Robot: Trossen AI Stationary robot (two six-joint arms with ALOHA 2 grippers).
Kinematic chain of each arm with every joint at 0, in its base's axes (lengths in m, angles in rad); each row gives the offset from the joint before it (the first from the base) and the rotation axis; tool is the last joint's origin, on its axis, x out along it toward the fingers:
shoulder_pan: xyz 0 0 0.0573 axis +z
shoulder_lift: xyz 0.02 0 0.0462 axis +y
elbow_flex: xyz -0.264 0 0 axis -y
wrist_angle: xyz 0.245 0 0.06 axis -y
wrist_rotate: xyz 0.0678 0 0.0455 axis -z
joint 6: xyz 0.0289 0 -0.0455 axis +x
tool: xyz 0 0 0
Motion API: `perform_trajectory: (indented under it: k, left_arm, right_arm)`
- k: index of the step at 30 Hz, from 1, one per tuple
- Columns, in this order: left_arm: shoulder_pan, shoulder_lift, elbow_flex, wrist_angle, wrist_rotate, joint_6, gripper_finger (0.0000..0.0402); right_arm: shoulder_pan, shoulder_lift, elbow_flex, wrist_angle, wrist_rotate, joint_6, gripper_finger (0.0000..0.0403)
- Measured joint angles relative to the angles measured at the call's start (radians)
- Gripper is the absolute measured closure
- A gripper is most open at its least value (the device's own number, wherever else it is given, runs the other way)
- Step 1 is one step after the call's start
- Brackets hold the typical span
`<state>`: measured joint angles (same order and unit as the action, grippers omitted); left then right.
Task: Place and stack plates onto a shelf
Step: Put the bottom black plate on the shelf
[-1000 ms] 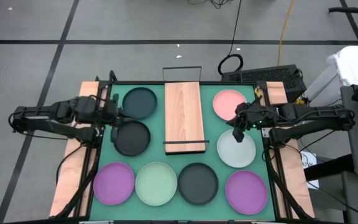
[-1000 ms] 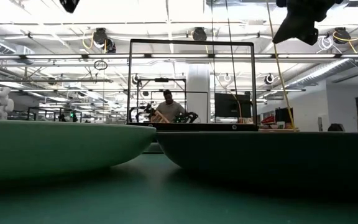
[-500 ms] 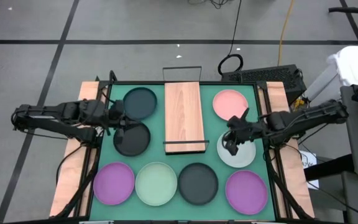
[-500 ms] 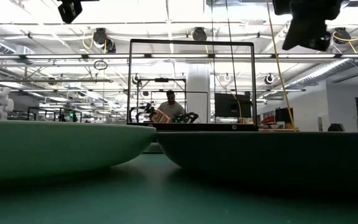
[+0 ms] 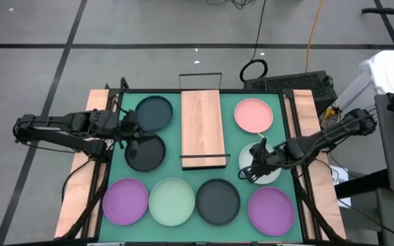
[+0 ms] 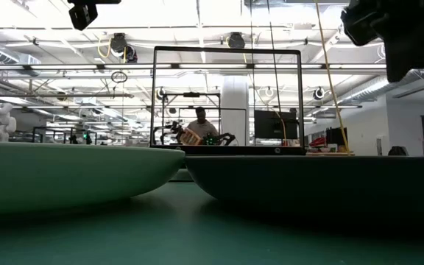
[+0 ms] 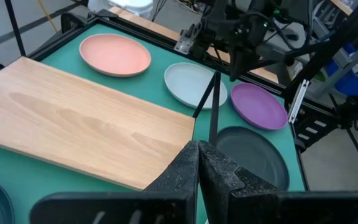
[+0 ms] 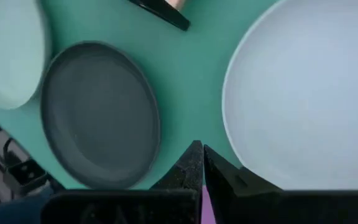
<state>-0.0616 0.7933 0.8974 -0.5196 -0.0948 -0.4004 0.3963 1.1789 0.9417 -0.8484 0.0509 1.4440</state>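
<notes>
Right gripper [image 5: 247,173], fingers pressed together, we see over the pale round plate [image 5: 260,164] beside the light wood shelf board [image 5: 202,127], left gripper [image 5: 133,128] likewise closed, empty.

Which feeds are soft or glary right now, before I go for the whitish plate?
Low view: the near mint plate and dark grey plate fill the foreground, slightly soft; bright ceiling lights behind. Right wrist view: the whitish plate is smooth and a bit blurred. High view: evenly lit, right hand casting little shadow.

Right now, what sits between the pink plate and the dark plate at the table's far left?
The wooden shelf lies between the pink plate and that dark grey plate, nothing resting on it; the high view shows this.
</notes>
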Motion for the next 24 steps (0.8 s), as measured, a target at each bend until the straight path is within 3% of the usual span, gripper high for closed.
perform_trajectory:
  k: [7, 19, 24]
  left_arm:
    - [0.0, 0.0, 0.0, -0.009, 0.0, 0.0, 0.0387]
    - [0.0, 0.005, 0.0, -0.021, 0.0, -0.007, 0.0387]
    - [0.0, 0.005, -0.001, -0.035, 0.0, -0.009, 0.0387]
  right_arm:
    - [0.02, 0.08, 0.0, 0.005, -0.003, 0.002, 0.0379]
    - [0.022, 0.13, 0.0, 0.111, 0.0, 0.171, 0.0208]
    - [0.031, 0.129, 0.0, 0.2, 0.0, 0.251, 0.0167]
